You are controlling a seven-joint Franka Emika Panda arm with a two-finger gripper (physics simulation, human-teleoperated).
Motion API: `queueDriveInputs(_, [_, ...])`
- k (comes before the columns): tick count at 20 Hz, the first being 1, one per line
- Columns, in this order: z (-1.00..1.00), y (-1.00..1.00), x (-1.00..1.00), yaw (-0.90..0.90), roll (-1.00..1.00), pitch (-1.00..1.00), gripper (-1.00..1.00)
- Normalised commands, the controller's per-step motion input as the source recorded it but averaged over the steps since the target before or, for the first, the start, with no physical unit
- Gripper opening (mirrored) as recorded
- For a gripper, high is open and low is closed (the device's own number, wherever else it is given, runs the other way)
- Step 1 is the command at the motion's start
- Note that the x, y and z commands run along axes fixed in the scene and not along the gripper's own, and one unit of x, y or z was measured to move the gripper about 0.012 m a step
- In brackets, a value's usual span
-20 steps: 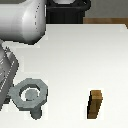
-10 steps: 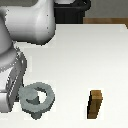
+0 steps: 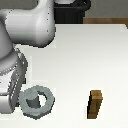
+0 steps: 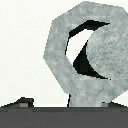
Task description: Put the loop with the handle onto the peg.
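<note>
The loop with the handle (image 3: 41,94) is a grey-teal faceted ring low over the table at the exterior view's left. The dark grey peg (image 3: 33,102) shows inside its hole. In the wrist view the loop (image 4: 60,45) fills the frame, and the peg's round top (image 4: 107,50) stands in the hole, off-centre, covering one side of the rim. The handle (image 4: 85,95) runs down between my dark fingers (image 4: 22,102). My gripper (image 4: 67,104) is open around that handle. In the exterior view the gripper (image 3: 19,102) is mostly hidden by the arm's hand.
A brown wooden square-sided block (image 3: 96,105) stands on the white table (image 3: 85,55) to the exterior view's right of the loop. A dark object (image 3: 72,10) sits beyond the table's far edge. The arm's bulk (image 3: 25,30) fills the exterior view's left.
The loop, now released by my gripper, has shifted toward the exterior view's right and then sunk slightly. The brown block has not moved.
</note>
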Motion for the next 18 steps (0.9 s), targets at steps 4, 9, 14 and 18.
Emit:
queueDriveInputs(4, [0.00,0.00,1.00,0.00,0.00,0.00,1.00])
queueDriveInputs(9, [0.00,0.00,0.60,0.00,0.00,0.00,1.00])
queueDriveInputs(14, [0.00,0.00,0.00,0.00,0.00,0.00,1.00])
queueDriveInputs(18, [0.00,0.00,0.00,0.00,0.00,0.00,1.00])
